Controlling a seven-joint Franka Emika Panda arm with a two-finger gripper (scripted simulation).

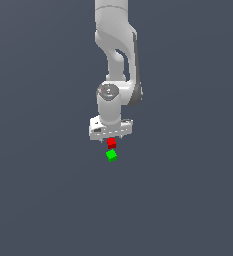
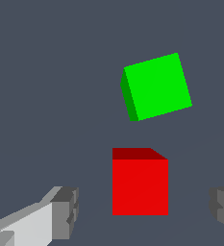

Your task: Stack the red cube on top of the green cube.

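The red cube (image 2: 140,187) sits on the counter (image 1: 188,200) between the spread, empty fingers of the claw (image 1: 111,139), with the green cube (image 2: 156,86) just beside it. Risk: the green cube lies close and turned askew, so a finger could nudge it, or the stack could land crooked.

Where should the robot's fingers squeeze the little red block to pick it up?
On its two opposite flat side faces, coming straight down from above. The red cube sits flat, and in the wrist view it already lies between the open gripper, one finger on each side with gaps. The green cube sits apart from it, turned at an angle, so it probably won't get in the way.
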